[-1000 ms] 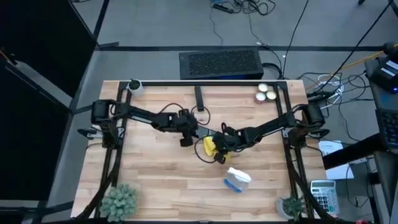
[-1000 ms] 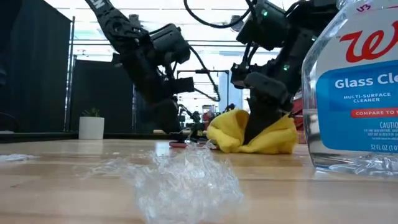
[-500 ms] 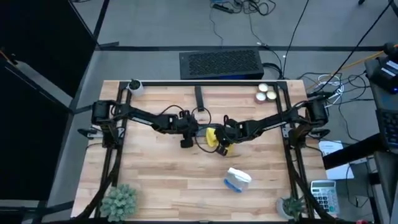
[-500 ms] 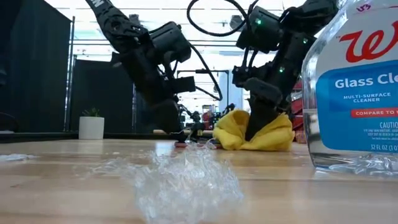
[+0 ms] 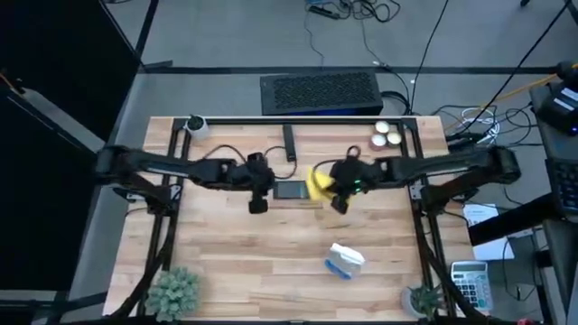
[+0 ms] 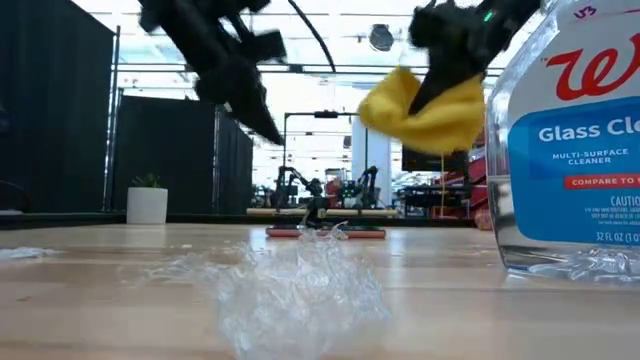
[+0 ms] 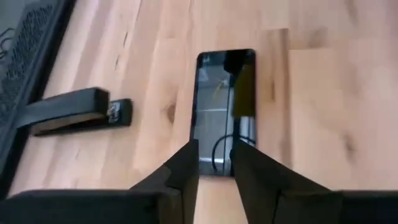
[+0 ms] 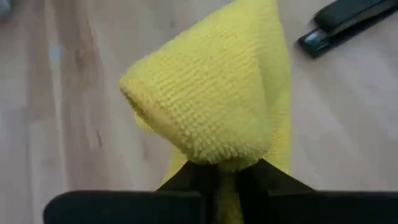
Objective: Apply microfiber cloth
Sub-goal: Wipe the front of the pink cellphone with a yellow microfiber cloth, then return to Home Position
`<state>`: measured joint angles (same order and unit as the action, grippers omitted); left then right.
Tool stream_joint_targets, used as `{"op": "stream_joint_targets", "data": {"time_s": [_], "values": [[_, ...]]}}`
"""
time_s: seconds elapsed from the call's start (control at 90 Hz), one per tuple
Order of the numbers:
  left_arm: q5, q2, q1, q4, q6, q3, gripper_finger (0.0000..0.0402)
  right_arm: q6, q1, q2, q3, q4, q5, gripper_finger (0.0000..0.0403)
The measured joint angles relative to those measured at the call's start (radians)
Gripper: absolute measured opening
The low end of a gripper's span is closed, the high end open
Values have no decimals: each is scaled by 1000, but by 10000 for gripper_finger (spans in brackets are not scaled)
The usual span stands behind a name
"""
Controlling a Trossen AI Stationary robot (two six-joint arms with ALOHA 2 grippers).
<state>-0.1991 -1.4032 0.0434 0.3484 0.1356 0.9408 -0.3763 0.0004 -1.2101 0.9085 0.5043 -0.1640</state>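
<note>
The yellow microfiber cloth (image 5: pixel 318 183) (image 6: pixel 425 105) is bunched up and hangs in the air above the table, with my right gripper (image 8: pixel 227 167) (image 5: pixel 339 188) shut on it. A black phone (image 5: pixel 291 190) (image 7: pixel 224 106) lies flat, screen up, on the table's middle, just left of the cloth. My left gripper (image 7: pixel 215 163) (image 5: pixel 256 188) hovers above the phone's left end. Its fingers stand a little apart and touch nothing. My right gripper pinches a bunched fold of the cloth (image 8: pixel 224 149) between its two fingers, several layers thick. The fingers slant down from the table's right. The cloth bulges out in a hump (image 8: pixel 199 99) past the fingertips and is lifted clear of the table and the phone.
A clear spray bottle (image 5: pixel 345 260) (image 6: pixel 570 140) stands near the front right, with crumpled clear wrap (image 6: pixel 290 285) beside it. A black bar (image 5: pixel 289 143) (image 7: pixel 74 109) lies beyond the phone. Small cans (image 5: pixel 386 134) stand at the far right, and potted plants (image 5: pixel 172 291) at the near corners.
My right gripper has drawn the cloth along the table toward the far edge, then lifted it clear, staying shut on it. My left gripper has risen off the phone and backed toward the table's left. The phone now lies uncovered.
</note>
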Motion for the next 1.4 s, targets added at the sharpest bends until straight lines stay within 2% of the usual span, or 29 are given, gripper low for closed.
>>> {"op": "stream_joint_targets", "data": {"time_s": [0.167, 0.3, 0.4, 0.533, 0.689, 0.833, 0.9, 0.978, 1.122, 1.267, 1.4], "values": [[18, 107, -5, 70, -22, -1, 9, -57, -7, 117, -31, 104, -64, 20], [31, 149, -5, 63, -24, -1, 4, -118, -7, 124, -118, 57, -37, 32], [31, 157, -5, 69, -24, -1, 2, -64, -1, 119, -164, -41, 29, 67], [31, 157, -5, 76, -25, -1, 1, -28, 1, 143, -115, -11, 92, 133], [31, 157, -5, 88, -25, -1, 1, -1, -1, 220, -28, 61, 64, 198], [31, 157, -4, 79, -18, -1, 1, 56, -1, 269, -30, 83, 64, 221], [35, 157, -4, 79, -18, -1, 1, 89, -1, 305, -46, 64, 65, 212], [56, 158, -3, 79, -17, -1, 1, 108, -1, 366, -99, -23, 68, 184], [84, 185, 15, 44, -16, -38, 1, 119, -7, 496, -230, -194, 118, 104], [117, 240, 50, -55, -23, -111, 1, 120, -7, 616, -358, -324, 120, 19], [166, 279, 77, -117, -26, -168, 1, 133, -8, 714, -434, -366, 109, 10]]}}
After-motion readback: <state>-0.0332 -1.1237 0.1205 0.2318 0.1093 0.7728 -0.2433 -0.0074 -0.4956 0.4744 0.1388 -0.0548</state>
